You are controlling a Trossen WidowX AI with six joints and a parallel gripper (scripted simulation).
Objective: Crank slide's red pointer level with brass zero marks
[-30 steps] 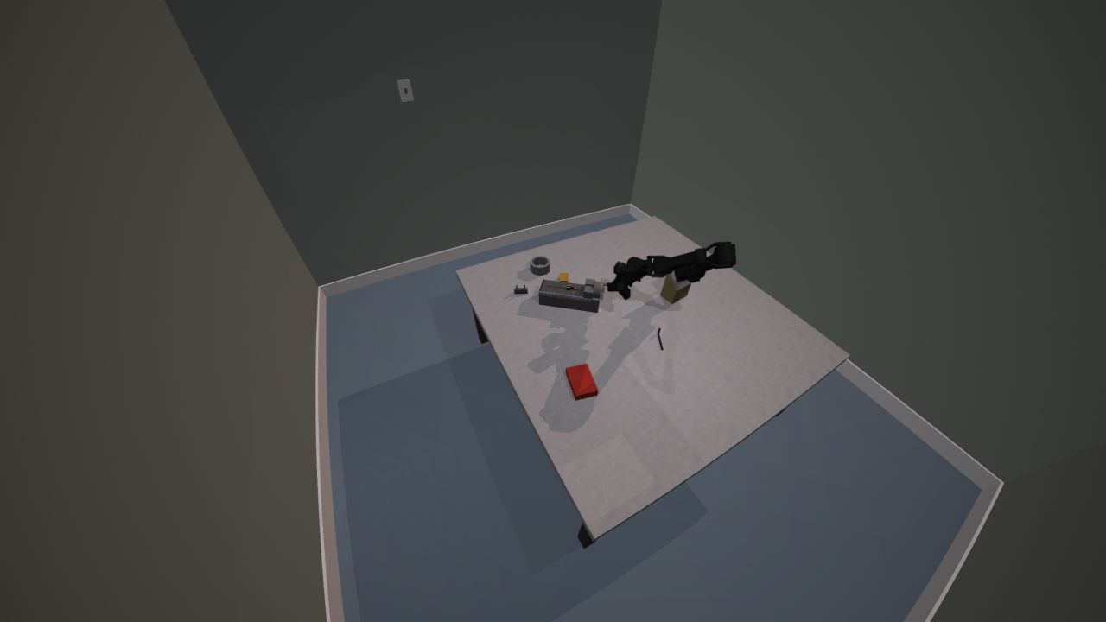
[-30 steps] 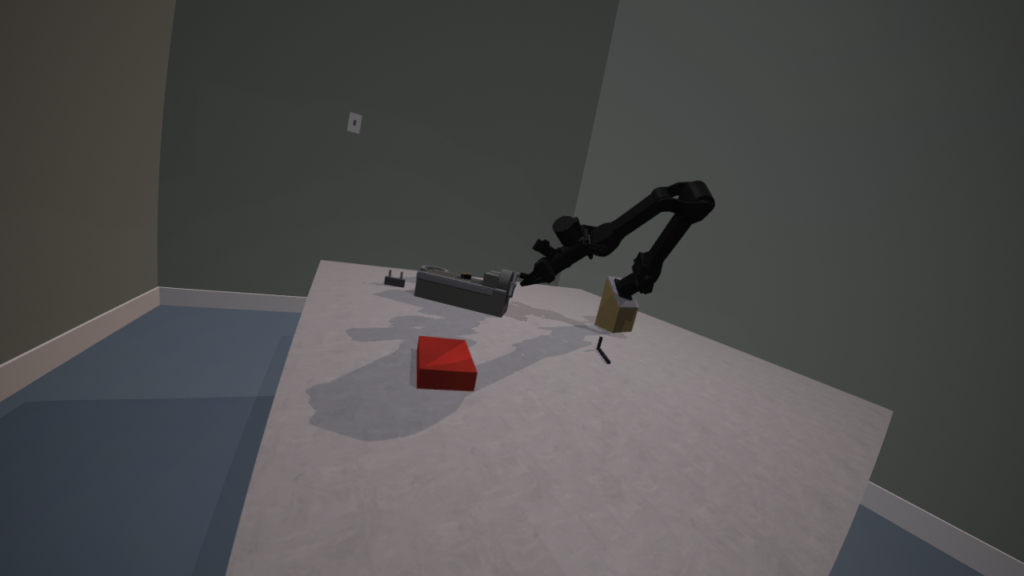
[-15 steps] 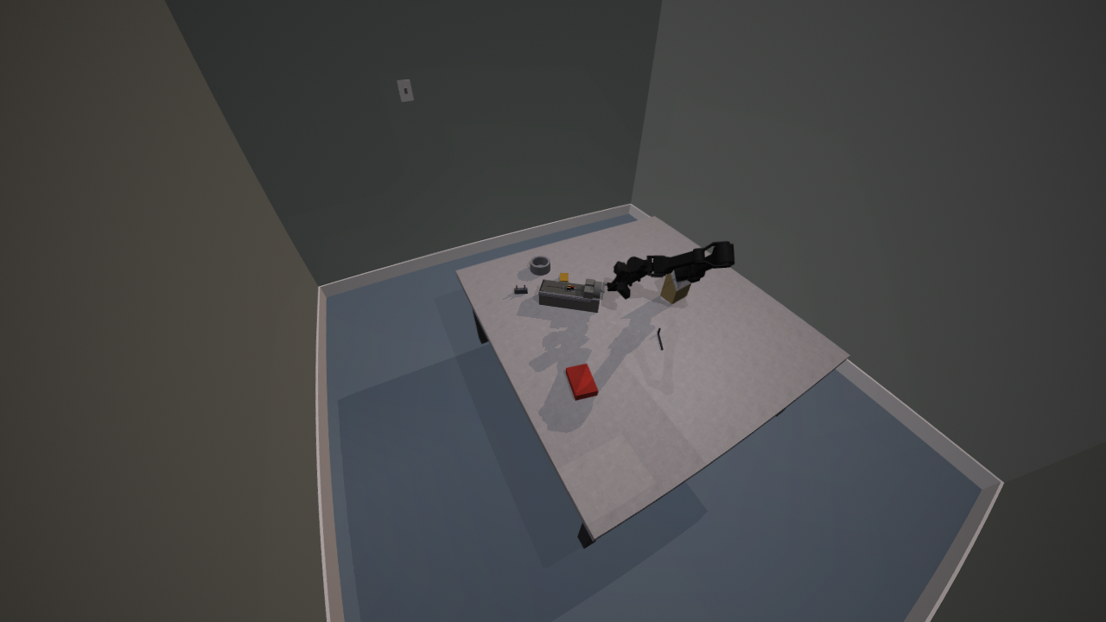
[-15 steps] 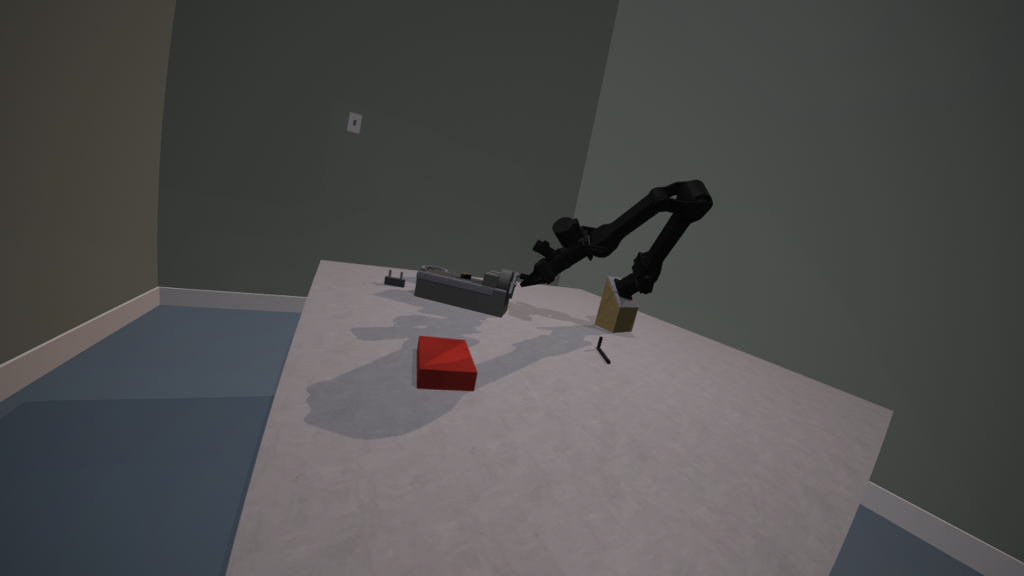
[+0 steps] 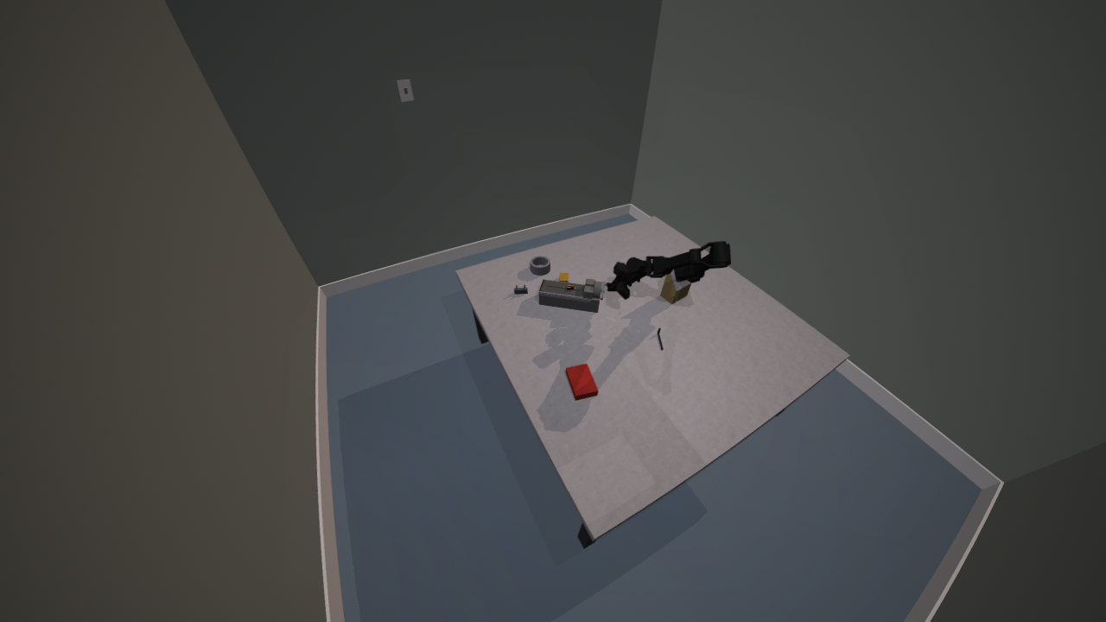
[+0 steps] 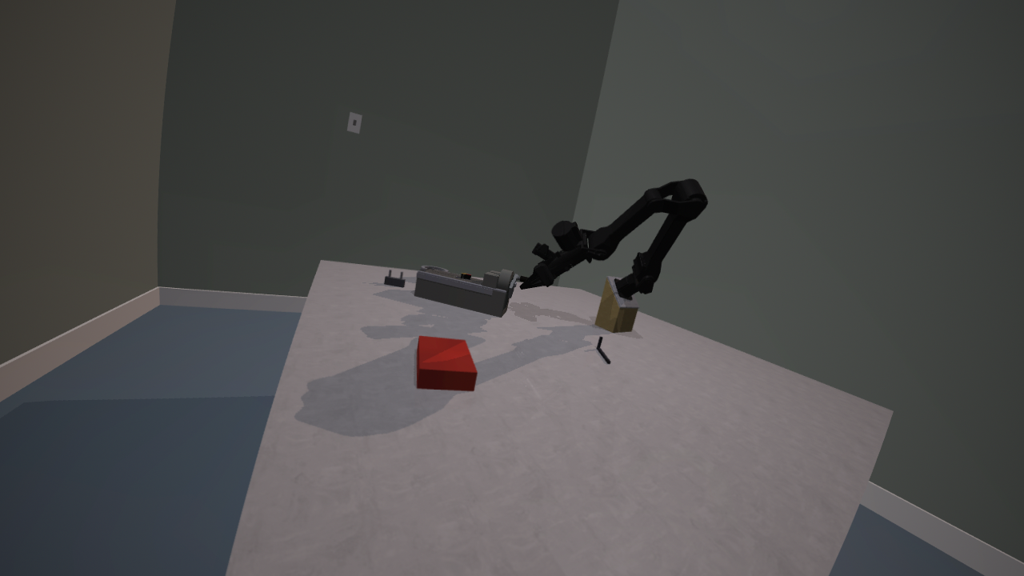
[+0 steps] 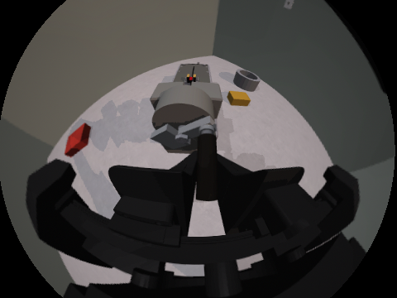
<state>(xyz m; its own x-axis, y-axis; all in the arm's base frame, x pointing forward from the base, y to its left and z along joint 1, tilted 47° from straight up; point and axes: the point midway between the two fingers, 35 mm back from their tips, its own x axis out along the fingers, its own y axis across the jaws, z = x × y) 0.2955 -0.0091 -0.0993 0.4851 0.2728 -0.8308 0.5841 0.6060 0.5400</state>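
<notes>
The grey machine (image 5: 568,301) (image 6: 458,294) (image 7: 186,97) stands on the table with its crank end facing the arm. My gripper (image 5: 608,288) (image 6: 522,282) (image 7: 203,155) is shut on the dark crank handle (image 7: 207,159), which points back between the fingers. The light grey crank arm (image 7: 194,127) runs from the hub up to the right to the handle in the wrist view. The red pointer (image 7: 191,79) shows on top of the machine, between the two brass marks (image 7: 188,76) (image 7: 194,76) from side to side. It looks slightly nearer the crank than they are; exact level is too small to tell.
A red block (image 5: 581,380) (image 6: 445,362) (image 7: 78,140) and a black bent rod (image 5: 660,340) (image 6: 603,354) lie on the table. A yellow block (image 5: 563,276) (image 7: 238,98), a grey ring (image 5: 539,271) (image 7: 245,84) and a small two-pinned piece (image 5: 520,291) (image 6: 394,282) are near the machine.
</notes>
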